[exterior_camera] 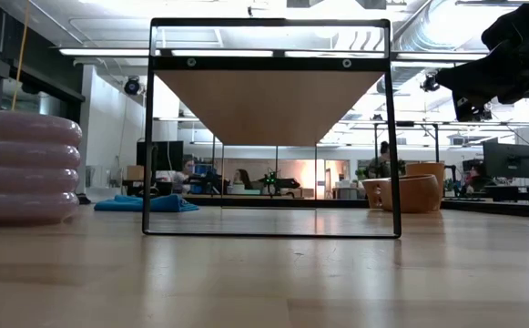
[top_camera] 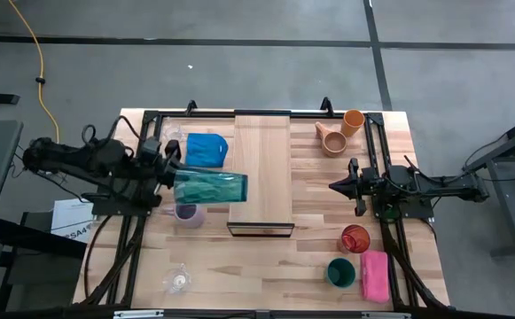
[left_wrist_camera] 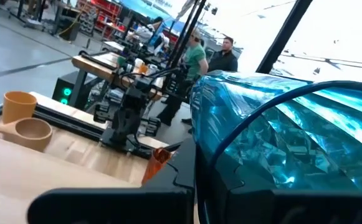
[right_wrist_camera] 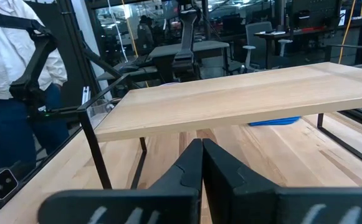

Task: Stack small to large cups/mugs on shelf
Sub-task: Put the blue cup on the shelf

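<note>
At shelf's nine o'clock edge, left gripper probably clamps teal tumbler sideways; upright it first. Right gripper fingers closed, idle.

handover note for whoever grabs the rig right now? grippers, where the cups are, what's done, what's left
Left gripper: shut on the teal tumbler, held sideways at the shelf's left edge.
Right gripper: shut, empty, waiting right of the shelf.
Shelf top bare; nothing stacked yet.
On the table: lavender mug, two clear glasses, tan mug, orange cup, red cup, dark green cup.
Left: all placing.
</note>
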{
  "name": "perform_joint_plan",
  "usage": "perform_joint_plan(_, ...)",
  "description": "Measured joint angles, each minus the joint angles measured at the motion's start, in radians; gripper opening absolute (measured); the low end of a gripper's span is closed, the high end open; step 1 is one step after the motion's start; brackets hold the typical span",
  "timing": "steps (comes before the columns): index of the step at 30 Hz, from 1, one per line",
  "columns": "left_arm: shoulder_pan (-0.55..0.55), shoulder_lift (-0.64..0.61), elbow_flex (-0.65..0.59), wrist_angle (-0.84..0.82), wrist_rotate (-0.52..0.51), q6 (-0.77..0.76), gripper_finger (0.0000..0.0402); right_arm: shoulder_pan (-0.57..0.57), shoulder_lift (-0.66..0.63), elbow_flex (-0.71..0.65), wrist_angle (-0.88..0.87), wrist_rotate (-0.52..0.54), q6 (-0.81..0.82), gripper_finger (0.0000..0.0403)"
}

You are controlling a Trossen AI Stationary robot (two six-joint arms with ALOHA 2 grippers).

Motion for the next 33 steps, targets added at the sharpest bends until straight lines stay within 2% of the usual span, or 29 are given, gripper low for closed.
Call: perform_joint_plan(33, 0.010, -0.016, 0.000, 0.055, -0.013, 0.044, 0.0000, 0.000, 0.000, 0.000, 0.000, 0.000, 0.000, 0.0000)
